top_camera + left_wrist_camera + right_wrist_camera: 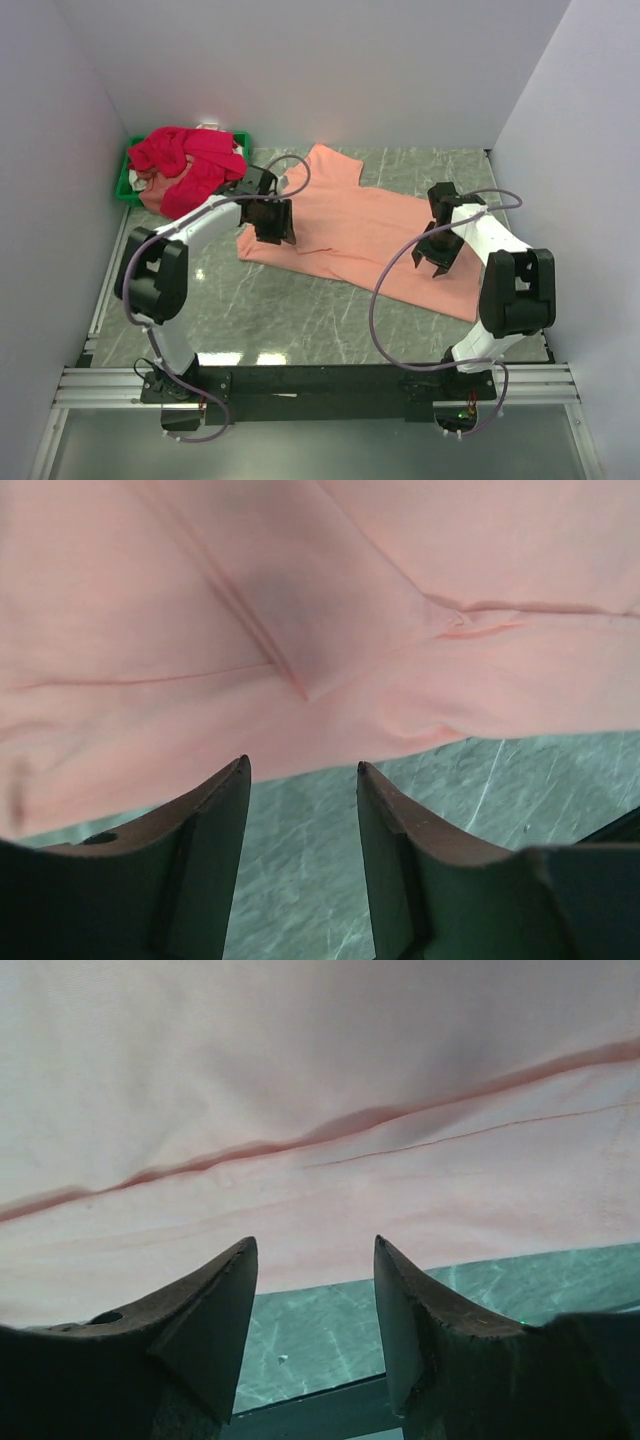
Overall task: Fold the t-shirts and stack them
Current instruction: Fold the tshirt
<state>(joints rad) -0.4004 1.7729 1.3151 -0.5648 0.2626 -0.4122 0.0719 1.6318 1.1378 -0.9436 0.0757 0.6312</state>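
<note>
- Left claw [301, 763] is spread, nothing in it, hanging over the near edge of the peach shirt [350, 230]. The right claw [314, 1240] is the same deal at its right end.
- Looks like mid-fold to me. The shirt's spread out mid-table, and next both need to pinch that near edge and flip it over.
- Green marble table [300, 320], pink shirts [190, 160] heaped on the bin [128, 188] far left, white walls around.
</note>
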